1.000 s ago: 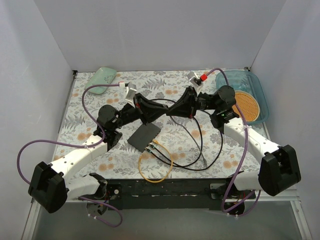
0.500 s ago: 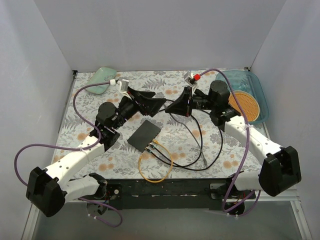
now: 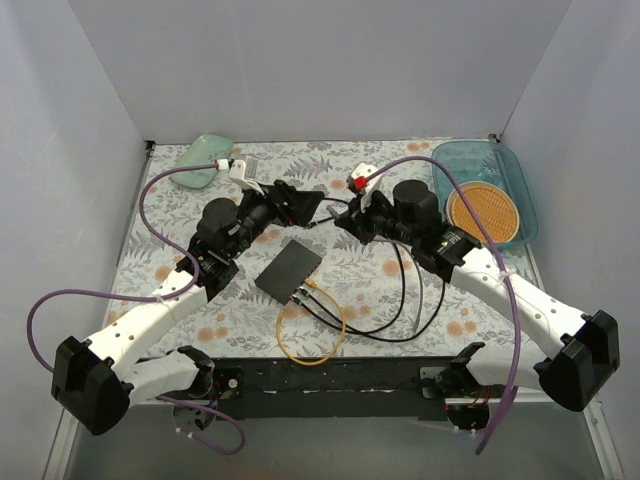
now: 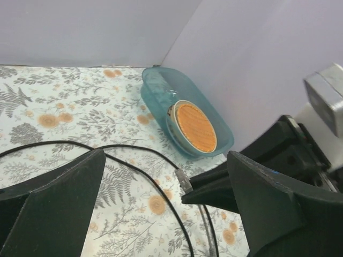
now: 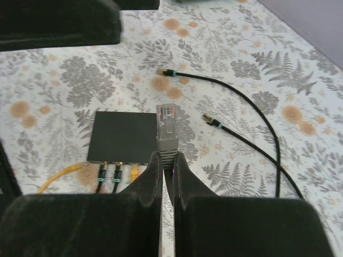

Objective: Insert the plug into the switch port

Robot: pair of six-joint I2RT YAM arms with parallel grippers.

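Note:
The plug (image 5: 166, 126), a clear connector with a grey boot, stands straight out from my right gripper (image 5: 167, 159), which is shut on the boot. It hangs above the table near the switch (image 5: 121, 136), a flat dark box with two black cables and a yellow cable in its near edge. In the top view the switch (image 3: 288, 268) lies mid-table, just below both grippers. My left gripper (image 3: 308, 204) is open and holds nothing. In the left wrist view the plug (image 4: 184, 182) shows between the spread fingers (image 4: 59, 203), apart from them.
A teal tray (image 3: 520, 195) holding an orange disc (image 3: 482, 212) sits at the back right. A pale green object (image 3: 205, 160) lies at the back left. Black cables (image 3: 400, 300) and a yellow loop (image 3: 310, 340) trail across the near table. Two loose cable ends (image 5: 166, 72) lie near the switch.
The left gripper has let go of the plug, opened wide and drawn back to the left. The right arm has come down a little with the plug.

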